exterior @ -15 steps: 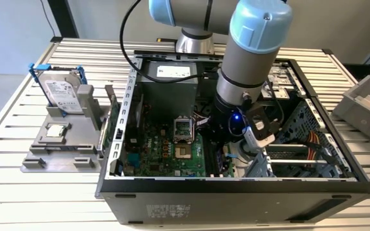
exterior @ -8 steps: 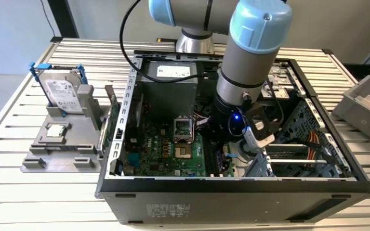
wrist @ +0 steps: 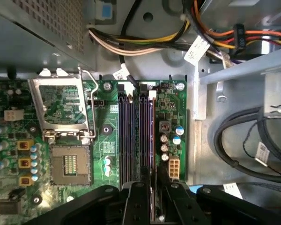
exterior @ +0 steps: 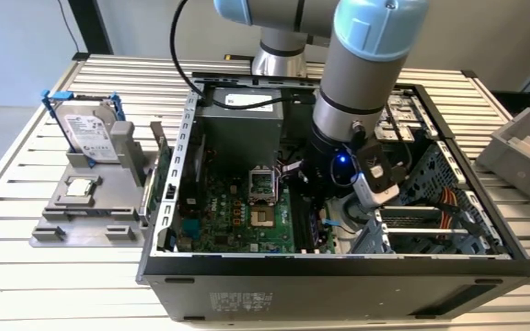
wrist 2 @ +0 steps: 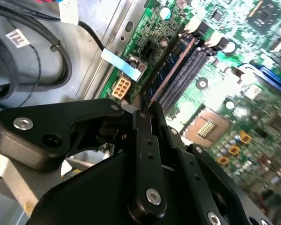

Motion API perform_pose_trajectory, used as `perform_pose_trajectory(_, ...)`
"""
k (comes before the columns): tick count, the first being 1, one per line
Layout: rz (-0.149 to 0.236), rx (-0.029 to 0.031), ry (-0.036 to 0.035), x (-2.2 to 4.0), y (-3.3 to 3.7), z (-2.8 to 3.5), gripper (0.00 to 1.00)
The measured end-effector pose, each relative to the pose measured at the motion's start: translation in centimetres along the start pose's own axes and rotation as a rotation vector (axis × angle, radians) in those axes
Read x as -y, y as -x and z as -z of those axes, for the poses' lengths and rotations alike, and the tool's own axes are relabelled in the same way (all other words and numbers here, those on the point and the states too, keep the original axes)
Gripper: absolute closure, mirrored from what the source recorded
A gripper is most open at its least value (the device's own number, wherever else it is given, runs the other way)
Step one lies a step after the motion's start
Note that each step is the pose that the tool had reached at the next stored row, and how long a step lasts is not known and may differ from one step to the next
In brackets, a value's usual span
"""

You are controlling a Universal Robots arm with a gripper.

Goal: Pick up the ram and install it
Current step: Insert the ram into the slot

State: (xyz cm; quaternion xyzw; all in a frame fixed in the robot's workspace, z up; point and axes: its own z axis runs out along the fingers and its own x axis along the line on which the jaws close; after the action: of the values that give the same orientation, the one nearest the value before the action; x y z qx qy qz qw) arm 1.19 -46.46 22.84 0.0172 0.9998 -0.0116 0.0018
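Observation:
The ram (wrist: 151,140) is a thin stick seen edge-on, standing in the outermost of the motherboard's (wrist: 171,105) long dark slots, next to a row of capacitors. In the second wrist view the ram (wrist 2: 175,65) runs away from the fingers along the slots. My gripper (wrist: 151,199) is open around the ram's near end, one black finger on each side. In the exterior view the arm's wrist (exterior: 344,172) reaches down into the open computer case (exterior: 339,265), over the board's edge on the exterior view's right.
An open CPU socket (wrist: 70,164) with its raised metal frame lies beside the slots. Cable bundles (wrist: 154,40) hang near the drive cage. Outside the case a grey fixture (exterior: 85,207) holds a hard drive (exterior: 90,131) and a small square chip (exterior: 81,186). A grey bin (exterior: 523,148) stands at the right.

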Motion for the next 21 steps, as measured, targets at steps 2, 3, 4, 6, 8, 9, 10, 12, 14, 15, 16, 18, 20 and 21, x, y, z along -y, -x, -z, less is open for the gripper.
perform_pose_trajectory(2,0.0,0.0,0.0005,0.02,0.01,0.8,0.0)
perform_pose_trajectory(3,0.0,-0.0001,0.002,0.02,0.01,0.94,0.0)
perform_pose_trajectory(4,0.0,-0.0001,0.0034,0.04,0.01,0.99,0.0)
perform_pose_trajectory(6,0.0,0.0,0.0037,0.03,0.01,1.0,1.0)
perform_pose_trajectory(8,0.0,-0.0001,0.0033,0.04,0.01,1.03,1.0)
perform_pose_trajectory(9,0.0,-0.0001,0.0034,0.04,0.01,1.04,1.0)
perform_pose_trajectory(10,0.0,-0.0001,0.0033,0.04,0.01,1.05,1.0)
perform_pose_trajectory(12,0.0,-0.0001,0.0033,0.04,0.01,1.1,1.0)
perform_pose_trajectory(14,0.0,-0.0001,0.0033,0.05,0.01,1.16,1.0)
perform_pose_trajectory(15,0.0,-0.0001,0.0033,0.05,0.01,1.17,1.0)
perform_pose_trajectory(16,0.0,-0.0001,0.0034,0.05,0.01,1.18,1.0)
perform_pose_trajectory(18,0.0,-0.0001,0.0034,0.05,0.01,1.2,1.0)
perform_pose_trajectory(20,0.0,-0.0001,0.0033,0.05,0.01,1.21,1.0)
perform_pose_trajectory(21,0.0,-0.0001,0.0033,0.05,0.01,1.21,1.0)
